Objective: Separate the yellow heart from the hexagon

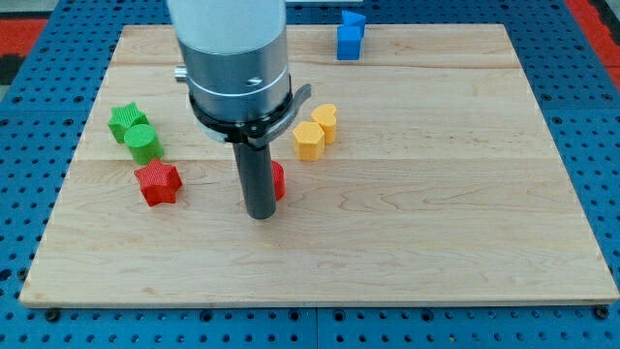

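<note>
A yellow heart [325, 121] sits near the board's middle, touching a yellow hexagon [308, 141] at its lower left. My tip [260, 214] stands on the board below and to the left of both, about two to three block widths from the hexagon. A red block [278, 180] is partly hidden behind the rod, on its right side, between the tip and the hexagon.
A red star [159, 182] lies left of the rod. A green star [124, 121] and a green round block [142, 142] touch at the left. Two blue blocks [350, 36] sit at the board's top edge. The wooden board [465, 194] lies on a blue pegboard.
</note>
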You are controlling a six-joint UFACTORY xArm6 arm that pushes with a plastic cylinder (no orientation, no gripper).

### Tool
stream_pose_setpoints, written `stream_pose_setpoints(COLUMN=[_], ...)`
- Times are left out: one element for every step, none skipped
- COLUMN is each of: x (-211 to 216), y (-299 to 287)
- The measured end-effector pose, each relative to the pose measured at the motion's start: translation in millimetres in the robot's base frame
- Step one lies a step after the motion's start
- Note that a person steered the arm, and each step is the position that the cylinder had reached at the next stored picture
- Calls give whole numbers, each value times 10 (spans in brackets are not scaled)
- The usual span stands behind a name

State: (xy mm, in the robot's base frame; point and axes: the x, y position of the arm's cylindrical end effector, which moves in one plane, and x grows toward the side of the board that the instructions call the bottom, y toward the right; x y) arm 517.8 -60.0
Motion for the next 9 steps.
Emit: stream_pose_setpoints(x=[45,84,-461,-1142,-1707,-1808,-1580,-1653,-2110], y=[35,480,1242,1241,528,736,1319,1524,801])
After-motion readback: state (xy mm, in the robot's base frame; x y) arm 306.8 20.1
